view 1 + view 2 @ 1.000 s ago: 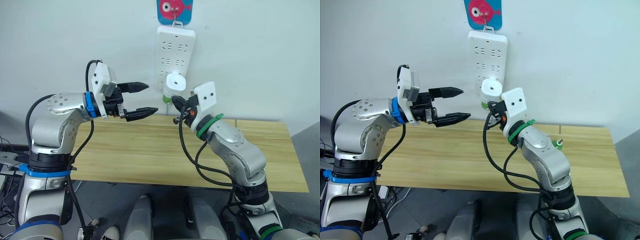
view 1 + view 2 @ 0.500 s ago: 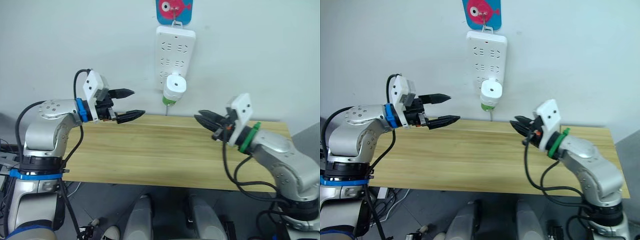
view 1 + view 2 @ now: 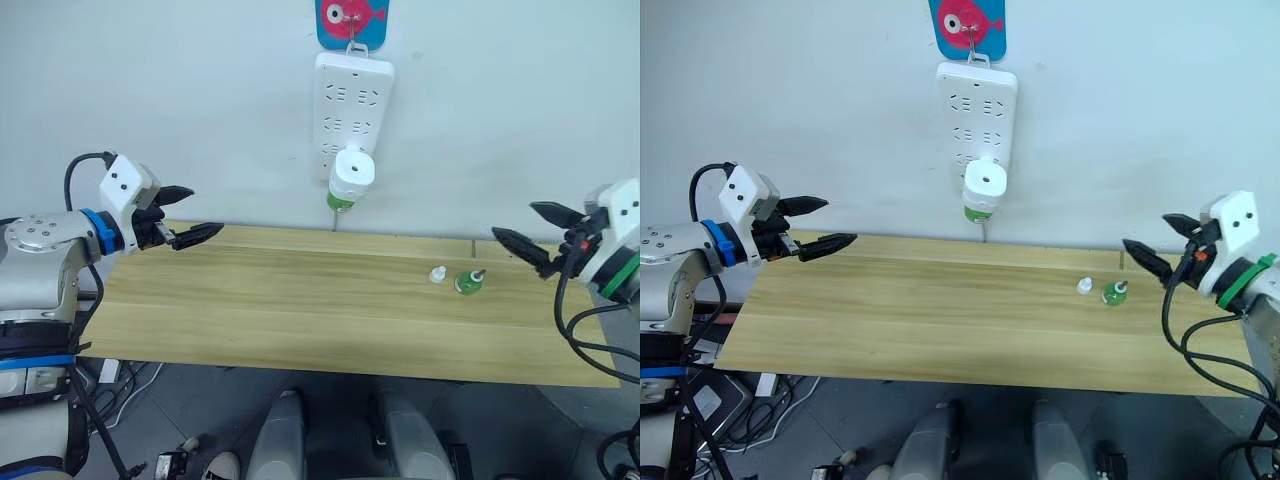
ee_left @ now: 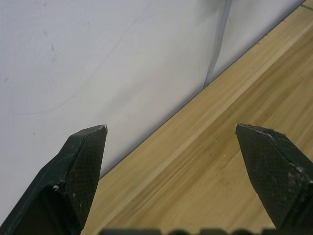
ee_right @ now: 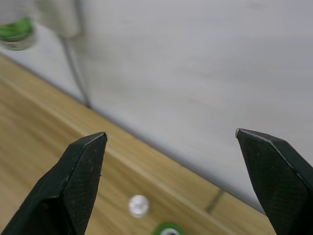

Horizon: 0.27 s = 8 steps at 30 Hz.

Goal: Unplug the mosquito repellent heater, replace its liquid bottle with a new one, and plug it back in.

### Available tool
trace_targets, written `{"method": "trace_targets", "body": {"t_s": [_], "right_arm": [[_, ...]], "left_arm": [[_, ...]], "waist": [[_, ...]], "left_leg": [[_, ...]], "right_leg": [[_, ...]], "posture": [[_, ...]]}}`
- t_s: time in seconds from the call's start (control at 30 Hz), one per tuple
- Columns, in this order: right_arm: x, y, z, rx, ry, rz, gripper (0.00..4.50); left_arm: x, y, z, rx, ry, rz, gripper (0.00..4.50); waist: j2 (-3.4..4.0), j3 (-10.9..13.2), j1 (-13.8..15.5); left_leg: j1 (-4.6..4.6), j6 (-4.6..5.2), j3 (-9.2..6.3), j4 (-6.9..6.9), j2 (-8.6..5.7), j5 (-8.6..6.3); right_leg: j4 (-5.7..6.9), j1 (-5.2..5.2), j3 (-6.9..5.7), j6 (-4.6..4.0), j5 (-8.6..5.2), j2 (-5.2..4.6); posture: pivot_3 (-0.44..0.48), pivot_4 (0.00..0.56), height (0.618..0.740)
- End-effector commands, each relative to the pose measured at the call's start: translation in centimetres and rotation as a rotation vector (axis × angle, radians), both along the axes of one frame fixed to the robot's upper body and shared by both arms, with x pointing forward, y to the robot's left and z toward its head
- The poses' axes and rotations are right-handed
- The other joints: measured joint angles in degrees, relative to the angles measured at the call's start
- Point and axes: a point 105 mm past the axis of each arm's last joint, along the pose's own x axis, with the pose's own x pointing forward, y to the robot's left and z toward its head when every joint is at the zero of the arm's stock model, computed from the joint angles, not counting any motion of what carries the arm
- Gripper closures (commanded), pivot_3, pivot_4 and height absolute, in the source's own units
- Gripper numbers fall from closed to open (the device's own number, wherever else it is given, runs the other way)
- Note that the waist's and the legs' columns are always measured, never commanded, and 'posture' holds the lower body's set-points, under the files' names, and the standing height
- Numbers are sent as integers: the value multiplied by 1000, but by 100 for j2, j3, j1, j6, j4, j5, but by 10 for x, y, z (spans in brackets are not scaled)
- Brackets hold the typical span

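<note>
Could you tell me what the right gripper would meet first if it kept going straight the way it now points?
Probably the wall: the right gripper, jaws open, points over the table's back edge. Depth is unclear.

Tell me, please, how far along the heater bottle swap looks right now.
Apparently done: the heater sits plugged into the power strip with a green bottle under it. A small green bottle and white cap lie on the table. Both the left gripper and right gripper are open, empty.

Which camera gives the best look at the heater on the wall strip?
Either eye view: the heater shows whole, plugged into the strip, its green bottle underneath. The right wrist view catches just the bottle's base at a corner.
</note>
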Motion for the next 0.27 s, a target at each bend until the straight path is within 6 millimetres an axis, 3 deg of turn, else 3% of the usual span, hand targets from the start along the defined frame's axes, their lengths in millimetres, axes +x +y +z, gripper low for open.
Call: {"method": "trace_targets", "body": {"t_s": [0.03, 0.27], "right_arm": [[-2, -22, 9, -55, -60, -86, 27], [0, -27, 5, -83, -76, -114, 27]], "left_arm": [[0, 13, 14, 9, -61, 37, 0], [1, 19, 8, 21, -44, 54, 0]], "waist": [[0, 0, -6], [0, 0, -19]], "left_leg": [[1, 0, 1, 0, 0, 0], [1, 0, 5, 3, 1, 0]], "right_leg": [[0, 0, 1, 0, 0, 0], [2, 0, 4, 0, 0, 1]], "posture": [[97, 226, 740], [98, 226, 740]]}}
